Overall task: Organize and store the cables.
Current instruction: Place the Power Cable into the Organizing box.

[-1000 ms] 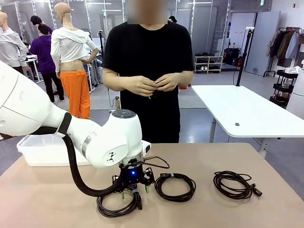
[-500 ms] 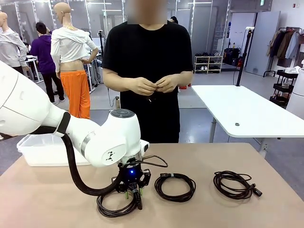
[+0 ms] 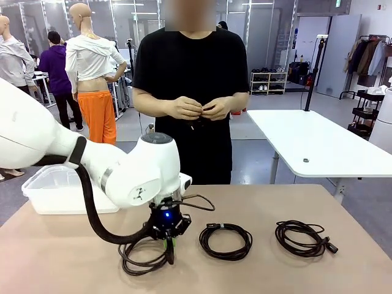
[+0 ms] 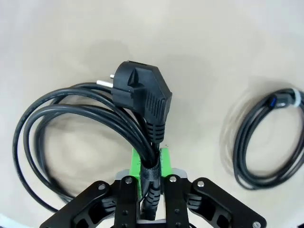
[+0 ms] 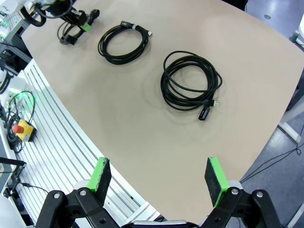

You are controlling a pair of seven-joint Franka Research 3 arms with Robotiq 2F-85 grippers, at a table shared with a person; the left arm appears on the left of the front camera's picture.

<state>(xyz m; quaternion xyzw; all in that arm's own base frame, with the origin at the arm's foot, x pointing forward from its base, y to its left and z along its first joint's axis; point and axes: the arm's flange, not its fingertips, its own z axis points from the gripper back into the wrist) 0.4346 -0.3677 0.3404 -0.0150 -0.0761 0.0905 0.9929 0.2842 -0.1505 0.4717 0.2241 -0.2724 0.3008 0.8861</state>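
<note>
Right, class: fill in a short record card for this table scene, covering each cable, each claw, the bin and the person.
Left claw: shut on the mains-plug cable, just below its plug
Right claw: open, holding nothing
Middle cable: coiled, lying loose on the table
Right cable: coiled, lying loose, apart from the middle one
White bin: far left corner of the table
Person's hands: together at the waist, off the table

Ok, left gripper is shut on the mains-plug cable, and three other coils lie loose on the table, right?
Not three: the front view shows two other coils loose, the middle coil and the right-hand coil. The left gripper is shut on the mains-plug cable, as you say.
</note>
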